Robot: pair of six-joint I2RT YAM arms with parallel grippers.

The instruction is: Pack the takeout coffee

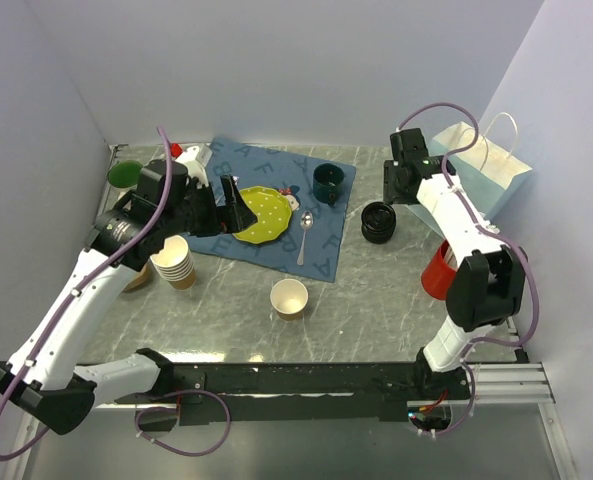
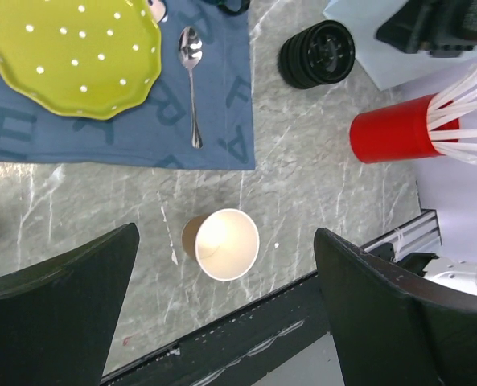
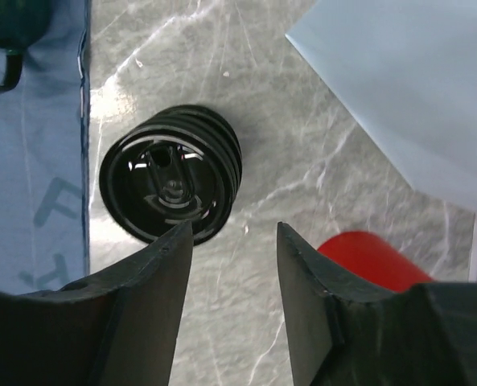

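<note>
Marbled grey table (image 1: 376,310) fills the overhead view: the lidless kraft paper cup (image 1: 289,298) stands alone near the front middle, the stack of black lids (image 1: 378,222) sits beneath the right gripper (image 1: 389,197), a pale blue paper bag (image 1: 481,165) is at the far right, and the left gripper (image 1: 234,207) hangs at the yellow plate's (image 1: 261,215) left edge. From the left wrist, its dark fingers (image 2: 61,314) are spread wide and empty, with the cup upright on the stone below, framed between them. From the right wrist, the fingers stand partly apart with nothing between them, and the lid stack shows just past one fingertip.
</note>
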